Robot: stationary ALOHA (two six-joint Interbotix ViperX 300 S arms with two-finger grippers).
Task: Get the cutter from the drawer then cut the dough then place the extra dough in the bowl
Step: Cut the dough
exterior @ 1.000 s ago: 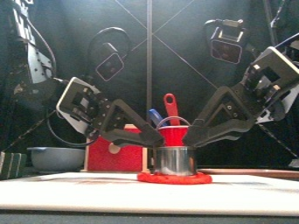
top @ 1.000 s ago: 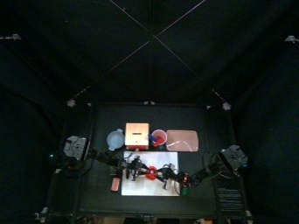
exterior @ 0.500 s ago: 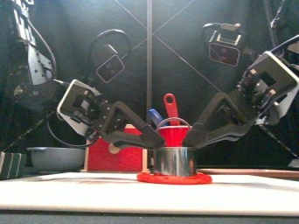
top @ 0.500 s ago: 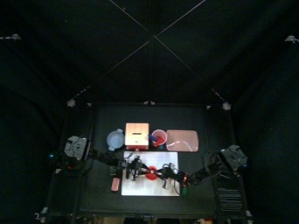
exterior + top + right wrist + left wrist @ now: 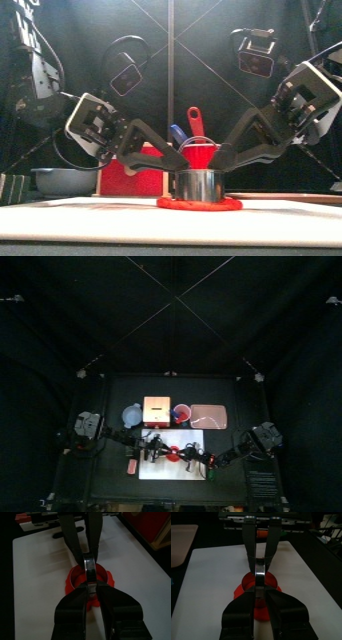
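Our left gripper (image 5: 260,588) and right gripper (image 5: 89,577) both pinch the cutter (image 5: 201,184), which stands on the dough (image 5: 201,203) on the board (image 5: 80,212), so if we pull up crooked, the dough may stick and tear.

Box (image 5: 131,173), cup (image 5: 198,154) behind cutter (image 5: 201,186)

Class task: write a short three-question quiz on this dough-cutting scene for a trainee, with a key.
1. True or false: the round metal cutter stands upright on the flat red dough.
2. Fill in: the white cutting board carries the cutter and the ____.
3. Left gripper and right gripper: which are shut on the cutter? A left only, B right only, C both.
Key: 1 true; 2 dough; 3 C.
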